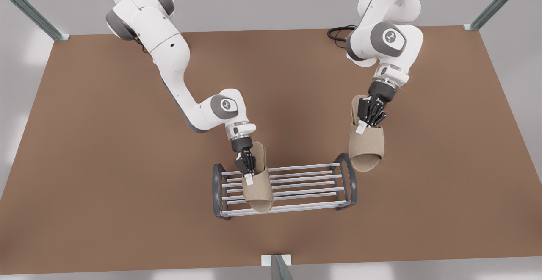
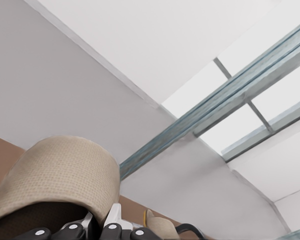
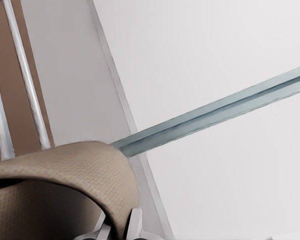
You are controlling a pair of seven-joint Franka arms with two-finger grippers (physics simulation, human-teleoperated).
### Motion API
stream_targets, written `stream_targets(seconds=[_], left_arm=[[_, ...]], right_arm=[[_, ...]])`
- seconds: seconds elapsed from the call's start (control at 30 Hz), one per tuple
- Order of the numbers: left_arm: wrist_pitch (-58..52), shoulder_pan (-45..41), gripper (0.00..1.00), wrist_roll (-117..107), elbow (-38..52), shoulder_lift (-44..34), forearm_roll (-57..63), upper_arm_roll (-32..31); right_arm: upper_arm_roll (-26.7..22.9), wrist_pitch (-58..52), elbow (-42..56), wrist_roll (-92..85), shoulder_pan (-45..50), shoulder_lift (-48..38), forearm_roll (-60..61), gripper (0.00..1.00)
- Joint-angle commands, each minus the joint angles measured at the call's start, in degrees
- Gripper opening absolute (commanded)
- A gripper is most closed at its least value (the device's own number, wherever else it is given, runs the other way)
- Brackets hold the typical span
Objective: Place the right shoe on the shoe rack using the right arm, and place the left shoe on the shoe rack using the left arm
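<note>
The right claw (image 1: 249, 179) is pinching the strap of one slipper, a finger on each side of the band. It sits over the rack, at the end toward the front view's left. The left claw (image 1: 365, 126) is clamped the same way on the strap of the other slipper. It is off the rack, beside the end toward the front view's right.

There are two arms, two claws, two slippers and one rack.

The right slipper (image 1: 259, 192) lies across the rack's bars with its open toe toward the near edge. Whether its sole touches the bars cannot be told. In the right wrist view, two of the silver bars (image 3: 28, 85) run just past its strap.

The left slipper (image 1: 366, 149) is held above the table, toe toward the near edge. In the front view its toe comes up to the top of the rack's end frame on that side.

Both slippers are beige with a woven look, a wide band over the foot and an open toe.

The rack (image 1: 305, 183) is low. It has a row of pale silver parallel bars between two dark grey arched end frames. It stands near the middle of the table, toward its near edge.

The table (image 1: 106, 165) is a plain, matte brown top. A black cable (image 1: 338, 32) is coiled at its far edge, by the base of the left arm.

Three pale metal posts (image 1: 499, 1) rise at the table's edges: two at the far corners and one at the middle of the near edge. The walls around are light grey and white.
</note>
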Motion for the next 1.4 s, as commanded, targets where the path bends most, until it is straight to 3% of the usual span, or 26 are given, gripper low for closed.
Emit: stream_targets(seconds=[0.0, 0.13, 0.23, 0.27, 0.3, 0.53, 0.73, 0.93, 1.03, 1.27, 1.3, 1.33, 1.37], left_arm=[[3.01, 0.17, 0.21, -30.36, 0.4, 0.51, -0.16, -1.48], [2.92, 0.0, 0.21, -32.47, 1.8, 1.92, -0.24, -3.59], [2.92, 0.0, 0.21, -34.4, 3.38, 3.76, -0.24, -4.91], [2.83, 0.0, 0.21, -34.76, 3.47, 4.03, -0.24, -5.09], [3.1, 0.0, 0.21, -34.76, 4.61, 5.25, -0.33, -5.88], [2.92, -1.06, 0.21, -33.88, 10.94, 12.28, 0.37, -6.23], [1.25, -1.06, 0.21, -33.88, 13.4, 18.88, 8.63, -5.88], [2.04, -1.23, 0.21, -33.88, 21.75, 26.78, 9.51, -5.79], [2.31, -2.03, 0.21, -33.97, 24.83, 31.98, 15.92, -5.44], [1.69, -2.03, 0.21, -33.88, 26.06, 35.23, 21.46, -3.42], [1.87, -2.03, 0.28, -33.88, 26.06, 35.32, 21.64, -3.42], [1.78, -2.03, 0.79, -33.79, 25.98, 35.32, 24.36, -2.98], [2.13, -2.03, 1.0, -33.79, 25.97, 35.58, 25.24, -2.98]], right_arm=[[-0.29, -1.05, -0.1, -1.98, -0.14, 0.01, -0.27, 0.21], [-1.43, -1.4, 0.26, -1.9, -0.23, 0.63, -1.15, 0.21], [-2.57, -1.23, -0.01, -1.55, -0.23, 0.54, -1.24, 0.59], [-2.58, -1.23, 0.08, -1.46, -0.23, 0.54, -1.24, 0.79], [-2.84, -1.14, 0.17, -1.37, -0.23, 0.54, -1.24, 0.86], [-3.37, -0.44, 0.08, -1.55, -0.23, 0.89, -1.24, 0.87], [-3.28, -0.53, -3.79, -1.37, -0.05, -0.77, -1.5, 0.87], [-3.28, 0.18, -4.84, -1.28, -0.23, -2.71, -1.5, 0.86], [-3.28, 0.0, -5.9, -1.28, -0.14, -2.89, -1.5, 0.86], [-3.19, 0.18, -7.3, -1.19, -0.23, -6.23, -1.59, 0.85], [-3.19, 0.18, -7.13, -1.11, -0.67, -7.02, -1.59, 0.84], [-3.19, 1.67, -6.95, -1.11, -0.75, -8.69, -1.5, 0.84], [-3.19, 4.13, -6.51, -1.28, -1.72, -10.27, -1.42, 0.84]])
